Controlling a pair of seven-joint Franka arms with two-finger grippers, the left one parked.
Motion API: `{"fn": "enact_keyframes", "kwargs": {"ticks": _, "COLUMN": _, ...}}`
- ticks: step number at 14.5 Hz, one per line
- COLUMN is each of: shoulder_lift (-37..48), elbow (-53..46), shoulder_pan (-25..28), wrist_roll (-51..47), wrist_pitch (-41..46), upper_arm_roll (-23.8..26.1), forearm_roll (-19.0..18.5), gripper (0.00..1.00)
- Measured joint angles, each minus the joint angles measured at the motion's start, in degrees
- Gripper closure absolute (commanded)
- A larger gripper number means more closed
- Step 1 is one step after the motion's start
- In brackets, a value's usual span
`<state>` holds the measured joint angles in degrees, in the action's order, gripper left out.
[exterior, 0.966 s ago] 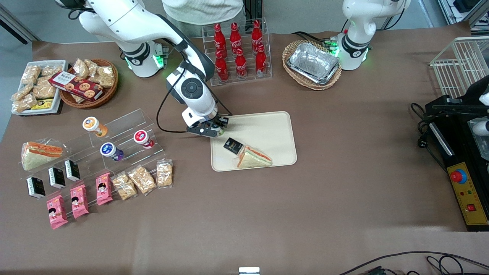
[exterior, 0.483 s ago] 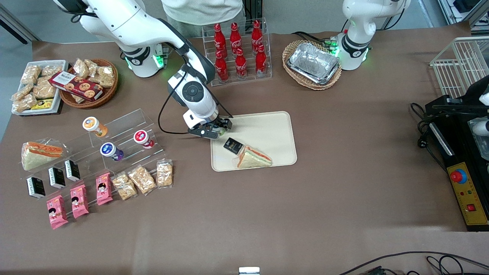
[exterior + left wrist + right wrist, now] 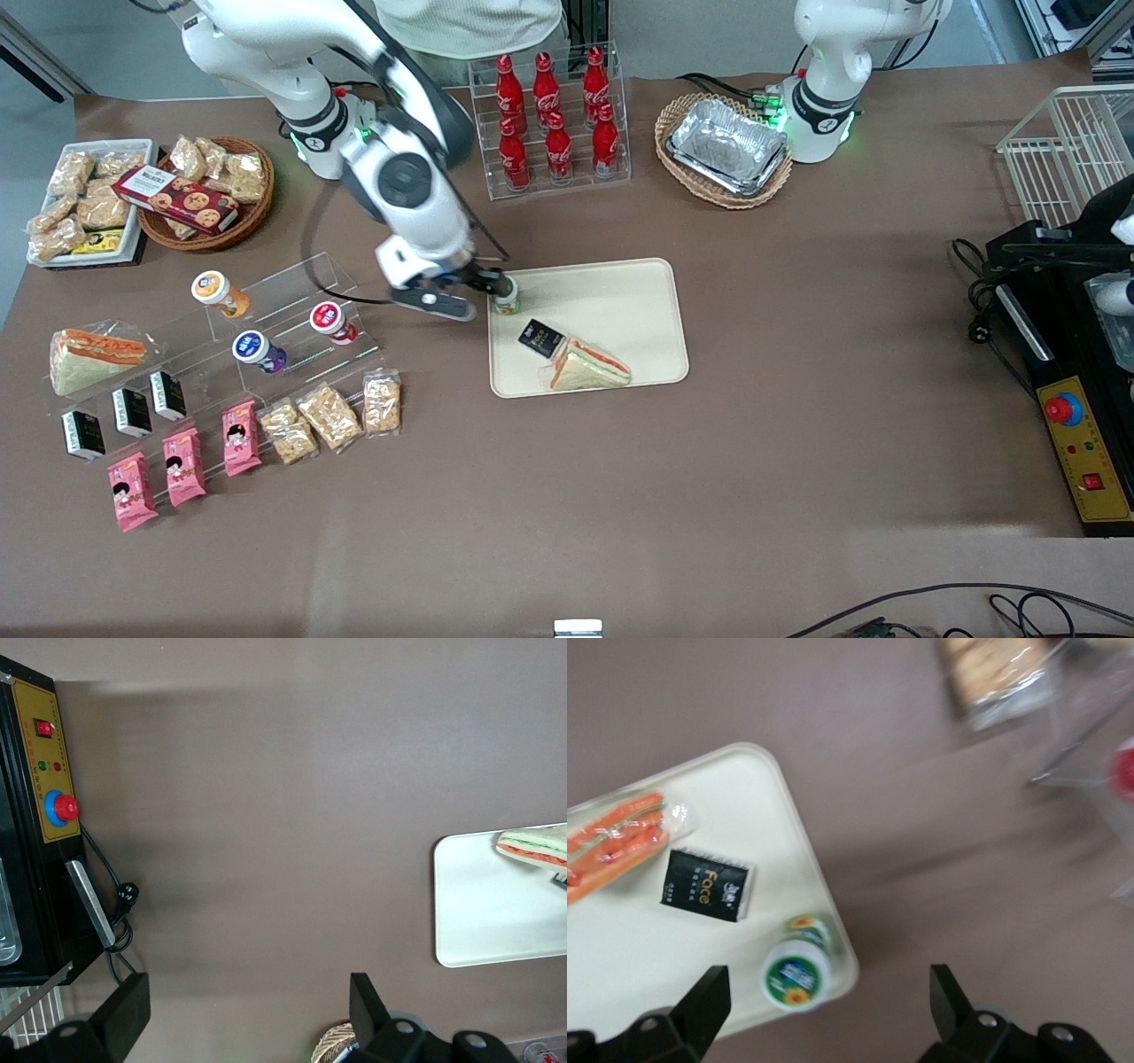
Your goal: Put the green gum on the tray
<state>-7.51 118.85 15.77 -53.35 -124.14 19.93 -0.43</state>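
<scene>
- Clock bearings are read on the front view, with 12 pointing away from that camera.
- Green gum (image 3: 506,294) stands upright on the tray (image 3: 620,292), just inside the rim near the tray's 10 o'clock corner. The wrist view puts the white lid (image 3: 796,974) almost touching the rim there.
- Gripper (image 3: 472,298) sits just at 9 o'clock of the gum, off the tray and well above the table. Its fingers (image 3: 709,1001) are spread wide with nothing held, and the gum is in the gap's line but free of both.
- Judgement: the placement looks done; what remains is getting the hand clear.
- Risk 1: a fingertip clips the bottle if the hand dips on the way out. The gum is narrow and tall, and a nudge toward 9 o'clock would likely tip it over the low rim onto the table.
- Risk 2: a nudge toward 4 o'clock knocks it into the black packet (image 3: 539,338), near the sandwich (image 3: 589,365). It would stay on the tray but lie down and could roll.
- Risk 3: the clear stepped shelf (image 3: 292,310) with the red-lidded bottle (image 3: 331,321) lies at 9 o'clock of the gripper. A low sideways pull-out could strike it.
- Staying high during any sideways travel looks safest.
</scene>
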Motion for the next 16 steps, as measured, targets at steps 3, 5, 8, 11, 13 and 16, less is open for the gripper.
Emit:
{"fn": "enact_keyframes", "kwargs": {"ticks": 3, "shoulder_lift": 5.96, "elbow": -2.54, "shoulder_pan": -6.06, "wrist_roll": 9.57, "wrist_pitch": 6.89, "upper_arm_roll": -1.72, "forearm_roll": 3.31, "gripper": 0.0}}
{"fn": "enact_keyframes", "kwargs": {"ticks": 5, "shoulder_lift": 6.77, "elbow": -4.92, "shoulder_pan": -7.44, "wrist_roll": 17.61, "wrist_pitch": 10.37, "upper_arm_roll": -7.05, "forearm_roll": 3.63, "gripper": 0.0}}
{"fn": "enact_keyframes", "kwargs": {"ticks": 8, "shoulder_lift": 6.01, "elbow": -11.39, "shoulder_pan": -8.11, "wrist_roll": 31.7, "wrist_pitch": 17.18, "upper_arm_roll": -18.15, "forearm_roll": 3.82, "gripper": 0.0}}
{"fn": "enact_keyframes", "kwargs": {"ticks": 11, "shoulder_lift": 5.24, "elbow": -16.69, "shoulder_pan": -8.69, "wrist_roll": 39.67, "wrist_pitch": 20.88, "upper_arm_roll": -27.53, "forearm_roll": 3.85, "gripper": 0.0}}
{"fn": "enact_keyframes", "kwargs": {"ticks": 13, "shoulder_lift": 4.99, "elbow": -18.88, "shoulder_pan": -8.81, "wrist_roll": 41.65, "wrist_pitch": 22.65, "upper_arm_roll": -32.27, "forearm_roll": 3.86, "gripper": 0.0}}
{"fn": "enact_keyframes", "kwargs": {"ticks": 16, "shoulder_lift": 4.93, "elbow": -21.83, "shoulder_pan": -8.76, "wrist_roll": 42.79, "wrist_pitch": 24.9, "upper_arm_roll": -34.64, "forearm_roll": 3.86, "gripper": 0.0}}
